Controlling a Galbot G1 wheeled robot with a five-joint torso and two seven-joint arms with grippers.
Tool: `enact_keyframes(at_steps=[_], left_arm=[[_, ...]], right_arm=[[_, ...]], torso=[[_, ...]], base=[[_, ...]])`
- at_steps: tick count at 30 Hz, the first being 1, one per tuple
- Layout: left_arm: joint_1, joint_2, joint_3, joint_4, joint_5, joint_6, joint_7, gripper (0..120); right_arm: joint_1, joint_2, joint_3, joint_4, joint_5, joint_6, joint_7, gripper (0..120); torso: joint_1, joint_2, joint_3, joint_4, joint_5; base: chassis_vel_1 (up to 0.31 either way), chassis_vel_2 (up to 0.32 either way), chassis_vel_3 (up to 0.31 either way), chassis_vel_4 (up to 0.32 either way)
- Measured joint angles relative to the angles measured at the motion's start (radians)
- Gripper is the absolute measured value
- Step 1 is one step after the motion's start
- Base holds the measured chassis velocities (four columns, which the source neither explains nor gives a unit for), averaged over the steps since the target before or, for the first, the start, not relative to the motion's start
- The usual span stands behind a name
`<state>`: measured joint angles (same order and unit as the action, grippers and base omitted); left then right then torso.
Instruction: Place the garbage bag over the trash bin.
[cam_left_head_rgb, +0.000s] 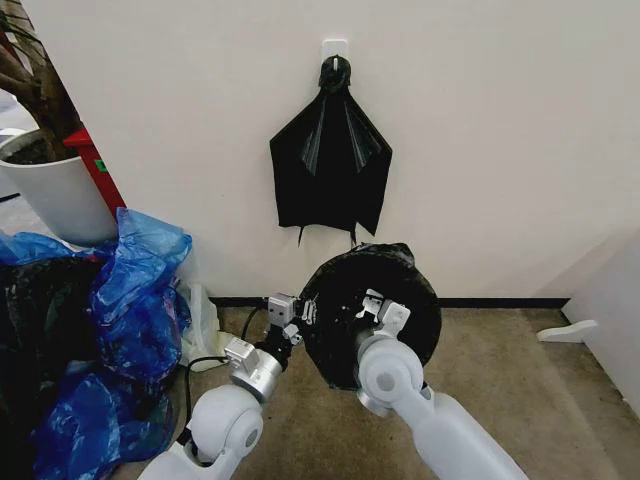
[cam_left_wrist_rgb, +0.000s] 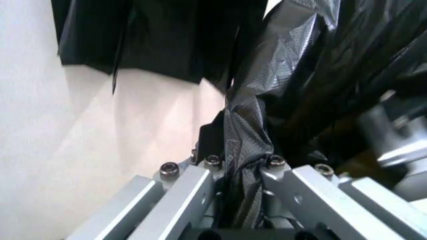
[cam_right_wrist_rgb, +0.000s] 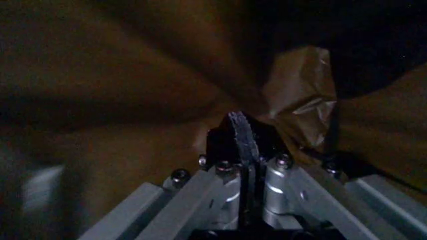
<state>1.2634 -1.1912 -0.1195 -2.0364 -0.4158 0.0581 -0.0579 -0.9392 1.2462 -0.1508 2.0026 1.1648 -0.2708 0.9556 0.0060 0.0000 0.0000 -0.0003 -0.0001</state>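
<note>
**Two grippers clamped on the black bag, low by the wall**

Two of my grippers are at work here, both pinching the thin, glossy black plastic garbage bag (cam_left_head_rgb: 375, 300), which balloons into a round dark shape between my arms, close to the floor and just in front of the white wall (cam_left_head_rgb: 500, 130).

My left gripper (cam_left_head_rgb: 300, 312) reaches in from the left and meets the bag at its left edge. In the left wrist view the metal fingers (cam_left_wrist_rgb: 193, 187) are drawn together on a twisted strand of wrinkled black film that runs up out of the gripper (cam_left_wrist_rgb: 243, 192) into the larger mass of the bag (cam_left_wrist_rgb: 293, 60).

My right gripper (cam_left_head_rgb: 378, 308) sits inside the bag's open mouth. In the right wrist view its fingers (cam_right_wrist_rgb: 223, 175) are closed tight on a thin fold of black film (cam_right_wrist_rgb: 241, 137) standing on edge between them, the gripper (cam_right_wrist_rgb: 245, 172) surrounded by dim brownish translucent plastic.

I cannot make out the small white bucket that serves as the trash bin; the black film covers everything in that spot.

Above the bag, a fan-shaped black bunch of plastic (cam_left_head_rgb: 330, 165) hangs from a white hook (cam_left_head_rgb: 335, 47) on the wall, tapering to a point at the top. To my left lies a heap of bright blue plastic bags (cam_left_head_rgb: 120, 300), and behind them stands a large white planter pot (cam_left_head_rgb: 55, 195) holding a tree trunk (cam_left_head_rgb: 35, 70). The floor (cam_left_head_rgb: 520, 380) under my arms is brownish.
</note>
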Motion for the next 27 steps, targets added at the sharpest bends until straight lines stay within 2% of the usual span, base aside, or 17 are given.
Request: enact_keyframes(at_steps=[8, 17, 21, 23, 25, 27], left_arm=[[-0.019, -0.017, -0.009, 0.055, -0.032, 0.037, -0.055, 1], [-0.041, -0.03, -0.033, 0.096, -0.123, 0.104, -0.14, 1], [-0.049, -0.031, -0.052, 0.096, -0.237, 0.17, -0.178, 1], [-0.045, -0.029, -0.072, 0.089, -0.292, 0.203, -0.191, 1], [-0.042, -0.028, -0.078, 0.084, -0.31, 0.218, -0.2, 1], [-0.032, -0.02, -0.102, 0.065, -0.384, 0.278, -0.235, 1]], right_arm=[[-0.005, -0.021, -0.038, 0.044, -0.062, -0.018, -0.033, 0], [-0.098, -0.118, -0.032, 0.195, -0.259, -0.056, -0.186, 0], [-0.21, -0.181, 0.078, 0.317, -0.45, -0.013, -0.465, 0], [-0.245, -0.206, 0.124, 0.308, -0.574, 0.068, -0.587, 0], [-0.252, -0.21, 0.138, 0.3, -0.604, 0.093, -0.617, 0], [-0.295, -0.207, 0.209, 0.259, -0.7, 0.185, -0.719, 0]], torso=[[0.0, 0.0, 0.0, 0.0001, 0.0], [0.0, 0.0, 0.0, 0.0002, 0.0003], [0.0, 0.0, 0.0, -0.0003, 0.0001], [0.0, 0.0, 0.0, -0.0004, 0.0], [0.0, 0.0, 0.0, -0.0002, 0.0], [0.0, 0.0, 0.0, 0.0006, 0.0003]], base=[[0.0, 0.0, 0.0, 0.0], [0.0, 0.0, 0.0, 0.0], [0.0, 0.0, 0.0, 0.0], [0.0, 0.0, 0.0, 0.0], [0.0, 0.0, 0.0, 0.0], [0.0, 0.0, 0.0, 0.0]])
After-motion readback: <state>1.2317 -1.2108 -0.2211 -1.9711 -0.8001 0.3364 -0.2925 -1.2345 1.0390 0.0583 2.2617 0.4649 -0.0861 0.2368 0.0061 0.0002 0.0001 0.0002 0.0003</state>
